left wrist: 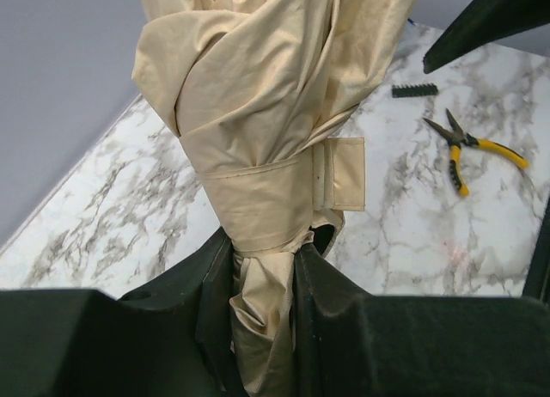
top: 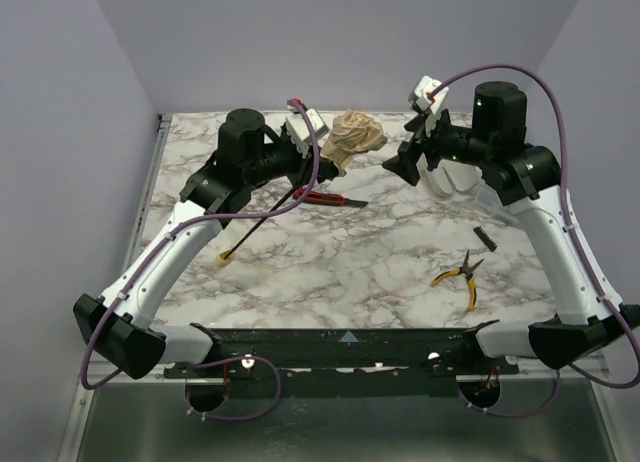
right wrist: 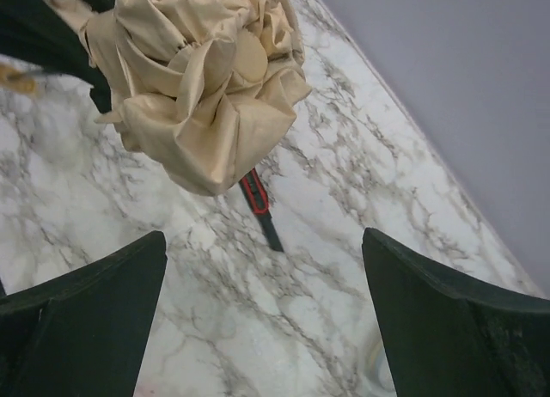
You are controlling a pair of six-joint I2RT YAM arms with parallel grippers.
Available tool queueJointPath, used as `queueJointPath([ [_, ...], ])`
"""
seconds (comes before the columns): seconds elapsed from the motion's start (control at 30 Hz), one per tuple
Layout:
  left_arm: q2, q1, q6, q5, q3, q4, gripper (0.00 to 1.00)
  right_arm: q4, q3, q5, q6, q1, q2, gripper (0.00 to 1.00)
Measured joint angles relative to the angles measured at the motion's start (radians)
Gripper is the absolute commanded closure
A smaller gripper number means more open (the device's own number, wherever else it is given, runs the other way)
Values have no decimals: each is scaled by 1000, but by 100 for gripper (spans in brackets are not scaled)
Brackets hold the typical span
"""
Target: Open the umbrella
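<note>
Umbrella of tan folded fabric (top: 358,134) is hanging at upper centre of the overhead frame. The left gripper (left wrist: 262,281), arm stretching inward, is pinching its wrapped bundle. The right gripper (right wrist: 262,242) is facing its crumpled top, fingers spread and apart from it.

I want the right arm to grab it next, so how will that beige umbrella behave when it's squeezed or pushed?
Probably floppy: the umbrella fabric bunches in loose folds and squashes where the left gripper pinches it. Likely light, being mostly thin cloth. The strap round its middle may hold the folds together.
</note>
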Motion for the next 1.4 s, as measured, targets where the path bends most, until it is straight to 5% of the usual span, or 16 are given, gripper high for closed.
queueJointPath([
  [0.23, 53, 7, 249, 240, 228, -274, 100, -244, 118, -80, -409, -3, -38, 0],
  [0.43, 122, -43, 513, 246, 337, -476, 100, -433, 167, -149, -651, -3, -22, 0],
  [0.8, 238, -107, 716, 177, 454, -719, 100, -456, 91, -122, -680, 179, -25, 0],
  [0.93, 249, -122, 742, 159, 491, -759, 100, -415, 83, -74, -629, 227, -15, 23],
  [1.2, 267, -113, 767, 133, 507, -832, 100, -248, -53, 29, -563, 242, -23, 99],
  [1.3, 267, -97, 772, 140, 505, -831, 100, -198, -80, 51, -525, 246, -29, 100],
  [1.4, 263, -76, 761, 156, 494, -812, 57, -157, -95, 56, -483, 247, -29, 100],
])
